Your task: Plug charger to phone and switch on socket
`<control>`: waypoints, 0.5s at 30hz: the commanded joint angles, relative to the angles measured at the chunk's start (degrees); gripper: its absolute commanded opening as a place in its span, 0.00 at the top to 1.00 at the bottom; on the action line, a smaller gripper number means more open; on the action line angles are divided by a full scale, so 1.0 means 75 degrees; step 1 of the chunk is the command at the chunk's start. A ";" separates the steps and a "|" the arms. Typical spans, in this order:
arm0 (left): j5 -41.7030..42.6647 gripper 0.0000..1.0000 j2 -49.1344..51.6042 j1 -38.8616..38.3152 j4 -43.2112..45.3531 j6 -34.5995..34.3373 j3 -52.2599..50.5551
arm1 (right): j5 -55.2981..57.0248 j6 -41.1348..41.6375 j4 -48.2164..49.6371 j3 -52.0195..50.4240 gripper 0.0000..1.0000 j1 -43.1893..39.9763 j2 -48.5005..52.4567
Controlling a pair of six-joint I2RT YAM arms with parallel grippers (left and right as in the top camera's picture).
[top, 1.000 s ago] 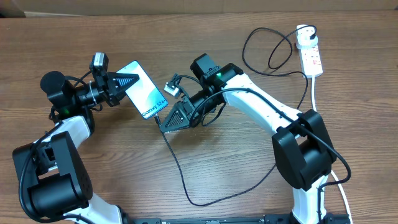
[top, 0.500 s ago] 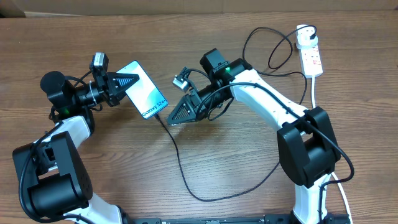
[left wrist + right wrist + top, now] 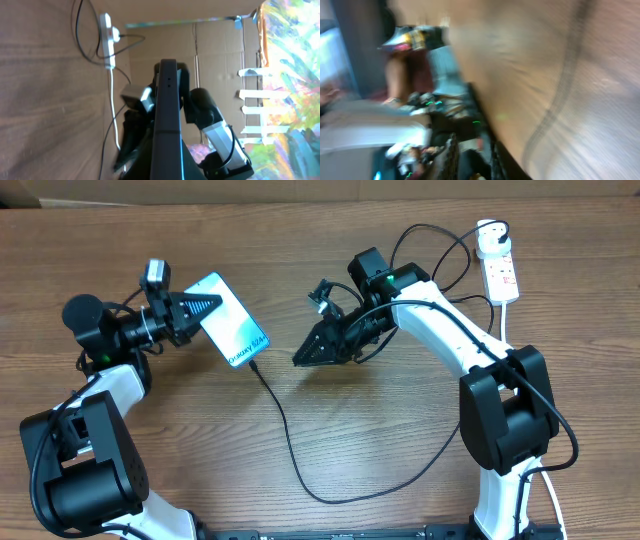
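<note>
The left gripper point(image 3: 200, 313) is closed tight on the slim black-edged phone point(image 3: 232, 332) with the blue-teal screen. It holds it in the upper left of the overhead view. The thin black charger cable point(image 3: 283, 442) seems to have its small tip point(image 3: 256, 366) in the phone's lower end, but it is too small to be sure. The cable loops down across the brown wooden surface point(image 3: 120, 470) and back up to the round white plug point(image 3: 488, 242). That plug sits in the long white power strip point(image 3: 503, 275) at the upper right. The right gripper point(image 3: 303, 360) hangs in the middle, apart from the phone, with nothing in it that I can see. I cannot tell how wide its fingers are, because its own camera view is a blur. I think the job now is the switch on the power strip. To do it well, the right gripper should go up and right, pass over the black loops without snagging them, and push the switch with one fingertip. The left gripper should hold the phone steady so the tip does not pull out.
</note>
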 commanded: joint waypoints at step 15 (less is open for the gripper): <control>-0.1215 0.96 0.0041 0.0192 -0.2069 0.0076 0.1734 | 0.5284 0.1160 0.0921 -0.0023 0.55 0.1256 0.0114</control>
